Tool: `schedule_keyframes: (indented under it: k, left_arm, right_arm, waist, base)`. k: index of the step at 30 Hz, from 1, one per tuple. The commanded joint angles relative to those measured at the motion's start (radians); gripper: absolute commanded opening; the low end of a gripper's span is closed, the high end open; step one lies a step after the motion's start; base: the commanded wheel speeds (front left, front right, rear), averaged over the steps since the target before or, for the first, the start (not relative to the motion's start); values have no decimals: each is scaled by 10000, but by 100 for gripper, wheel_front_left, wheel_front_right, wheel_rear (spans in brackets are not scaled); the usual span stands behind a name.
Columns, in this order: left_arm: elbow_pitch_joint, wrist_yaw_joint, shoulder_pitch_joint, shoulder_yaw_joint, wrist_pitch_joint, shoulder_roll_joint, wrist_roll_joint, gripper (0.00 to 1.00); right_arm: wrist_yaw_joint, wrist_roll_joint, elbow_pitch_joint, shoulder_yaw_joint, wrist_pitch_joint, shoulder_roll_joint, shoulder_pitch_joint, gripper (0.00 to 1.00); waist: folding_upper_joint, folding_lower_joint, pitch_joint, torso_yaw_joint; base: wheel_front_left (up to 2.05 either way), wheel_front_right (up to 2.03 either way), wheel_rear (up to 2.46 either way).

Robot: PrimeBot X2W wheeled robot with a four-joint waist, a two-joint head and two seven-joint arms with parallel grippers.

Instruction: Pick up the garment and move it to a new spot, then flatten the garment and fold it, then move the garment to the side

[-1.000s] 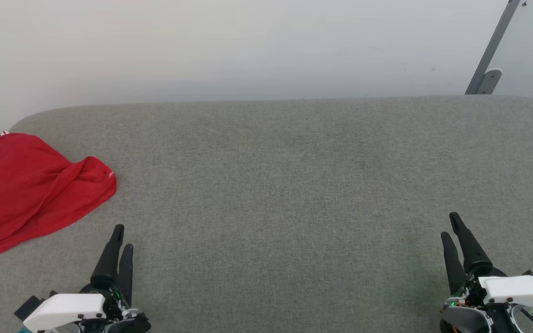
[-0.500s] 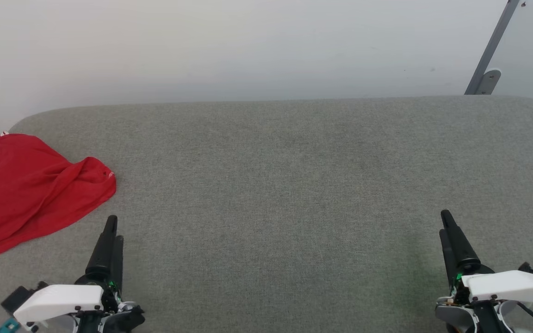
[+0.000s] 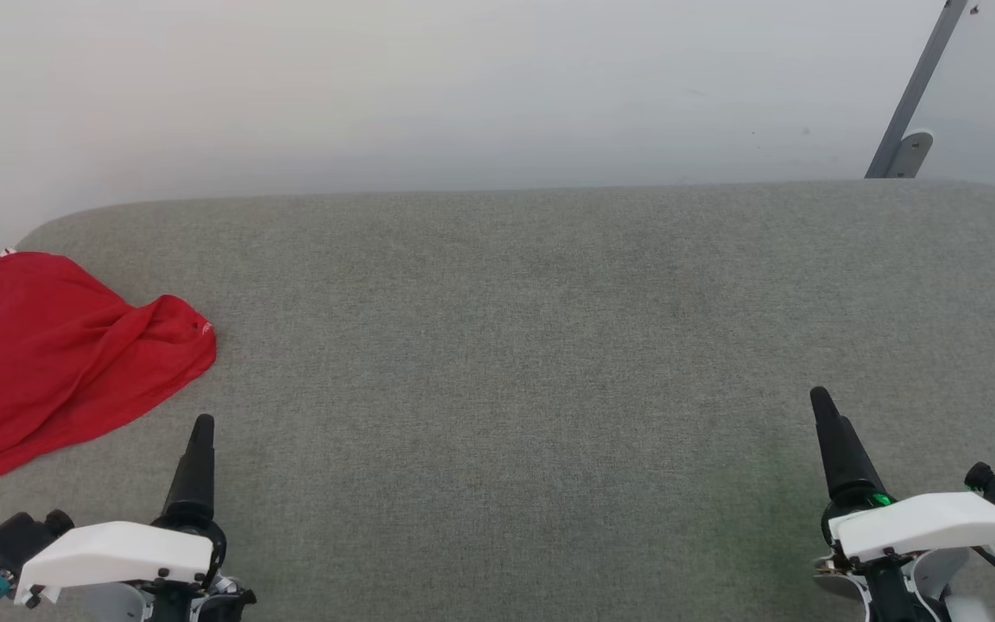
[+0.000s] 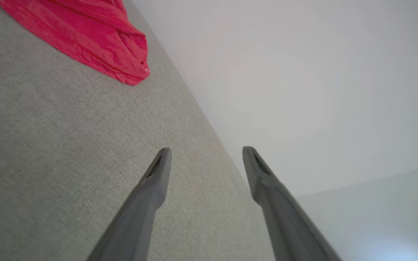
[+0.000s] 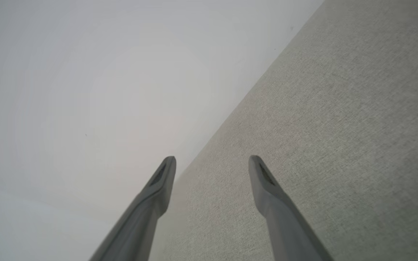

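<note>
While both arms are being held over the grey padded surface (image 3: 532, 345), the left gripper (image 4: 206, 150) is being shown with its two dark fingers spread wide apart and nothing between them. The right gripper (image 5: 212, 157) is likewise being held wide open and empty. The garment (image 3: 57, 354) is being seen lying in a crumpled red heap on the surface, ahead of the left gripper and off to its left, apart from its fingertips and well away from the right gripper. Beyond the right gripper, a grey metal bracket (image 3: 912, 104) is being seen against the pale wall (image 3: 463, 86).
</note>
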Motion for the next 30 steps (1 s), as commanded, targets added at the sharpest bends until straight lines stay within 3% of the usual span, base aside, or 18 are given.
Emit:
schedule_keyframes:
  k: [1,12,30]
  left_arm:
    - [-231,130,-55,-81,-144,170,668,100]
    - [-257,230,120,-194,-503,359,2419,100]
    - [-239,-294,356,260,-1069,293,4707,100]
  right_arm:
    - [3,-660,-167,13,-169,-80,-254,100]
    - [4,-2475,-61,-3,-583,-81,-246,100]
    - [5,-4796,69,157,-1175,-84,-281,100]
  waist:
    - [0,0,-8,0]
    - [0,0,-48,-15]
    - [0,0,-81,-49]
  base:
    - [0,0,0]
    - [0,0,0]
    - [0,0,0]
